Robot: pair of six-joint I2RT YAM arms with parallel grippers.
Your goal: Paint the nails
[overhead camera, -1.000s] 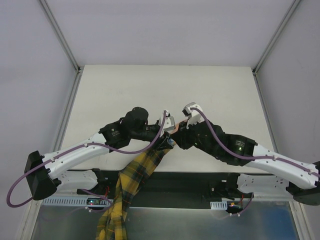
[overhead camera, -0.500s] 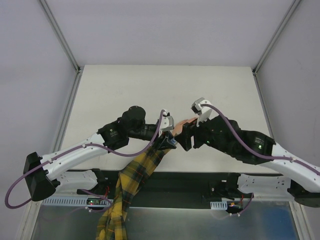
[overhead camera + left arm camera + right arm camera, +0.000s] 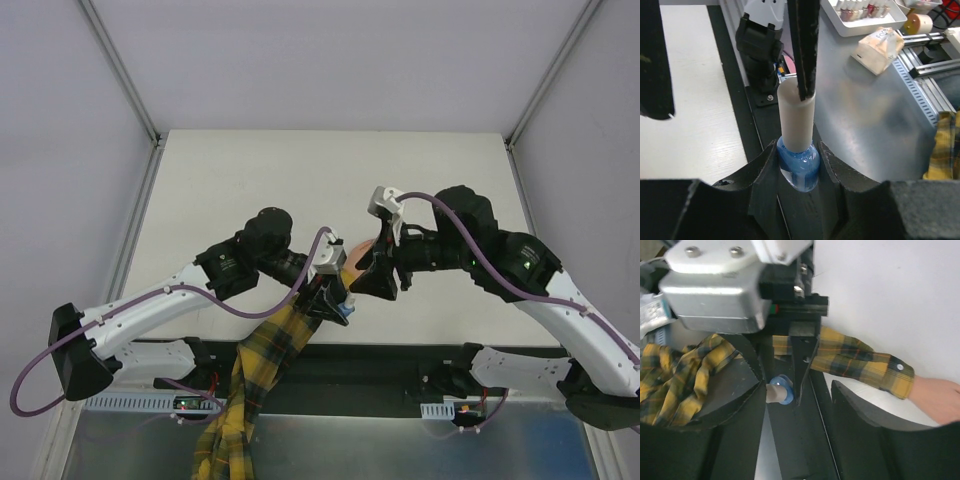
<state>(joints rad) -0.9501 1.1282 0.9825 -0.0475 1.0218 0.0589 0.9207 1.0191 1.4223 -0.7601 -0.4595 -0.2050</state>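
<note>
A small blue polish bottle point(image 3: 798, 164) with a beige cap point(image 3: 796, 116) is clamped in my left gripper point(image 3: 797, 150). It also shows in the top view point(image 3: 344, 311) and in the right wrist view point(image 3: 780, 391). My right gripper point(image 3: 797, 385) is open around the cap, with one finger point(image 3: 805, 47) touching it and the other standing well apart. The peach hand point(image 3: 940, 399) with its yellow plaid sleeve point(image 3: 860, 360) lies on the table beside both grippers point(image 3: 372, 270). The nails are out of view.
The plaid sleeve point(image 3: 255, 365) hangs over the table's near edge. On the metal bench below are a white tray of small bottles point(image 3: 865, 15), a paper packet point(image 3: 880, 44) and a tape roll point(image 3: 920, 22). White tabletop point(image 3: 300, 170) stretches beyond.
My right arm has lifted and brought its gripper around the bottle's cap. My left gripper has shifted slightly toward the near edge with the bottle.
</note>
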